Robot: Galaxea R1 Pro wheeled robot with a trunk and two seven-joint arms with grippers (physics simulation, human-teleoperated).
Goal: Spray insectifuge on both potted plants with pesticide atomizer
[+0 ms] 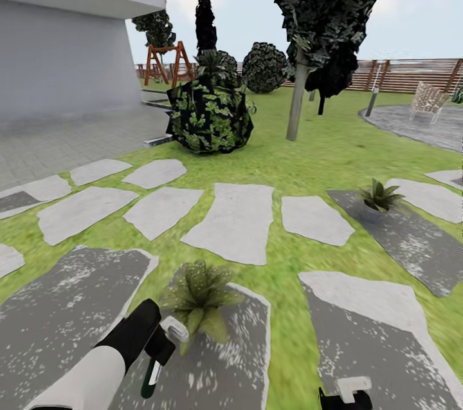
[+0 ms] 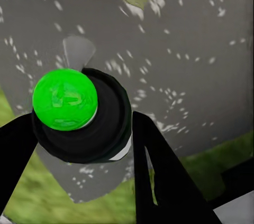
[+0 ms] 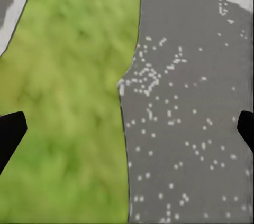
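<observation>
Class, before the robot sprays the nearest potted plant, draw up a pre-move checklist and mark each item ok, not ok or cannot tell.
1. Atomizer held between the left gripper fingers: ok; a finger sits on each side of it in the left wrist view.
2. Near potted plant close to the left gripper: ok, right beside it in the head view.
3. Nozzle aimed at that plant: cannot tell.
4. Right gripper empty and away from the plant: ok; its fingers are spread over lawn and slab.
5. Second potted plant located: ok, farther off to the right on a dark slab.
</observation>
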